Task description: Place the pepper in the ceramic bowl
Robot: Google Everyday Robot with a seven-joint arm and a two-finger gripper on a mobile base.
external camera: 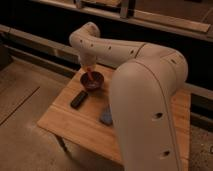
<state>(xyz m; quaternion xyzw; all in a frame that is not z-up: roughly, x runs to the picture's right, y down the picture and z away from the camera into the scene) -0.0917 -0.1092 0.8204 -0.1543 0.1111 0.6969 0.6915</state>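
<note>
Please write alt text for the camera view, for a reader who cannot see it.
A robot's claw, shut on a red-orange pepper, hangs right over a dark bowl on a wooden table. A black bar lies near the bowl, and the white arm partly hides a blue block.

The gripper [89,73] hangs well above the ceramic bowl [95,85], closed, its fingers too small and blurred to make out singly. An orange smear at its tip, over the bowl's far rim, is the pepper [90,77]; whether it is clamped or already lies in the bowl cannot be told. To the right of the bowl, the arm [145,100] hides much of the table [65,119] and the right part of the blue block [105,118], which lies in front of the bowl; the arm itself is cut off by the lower edge
</note>
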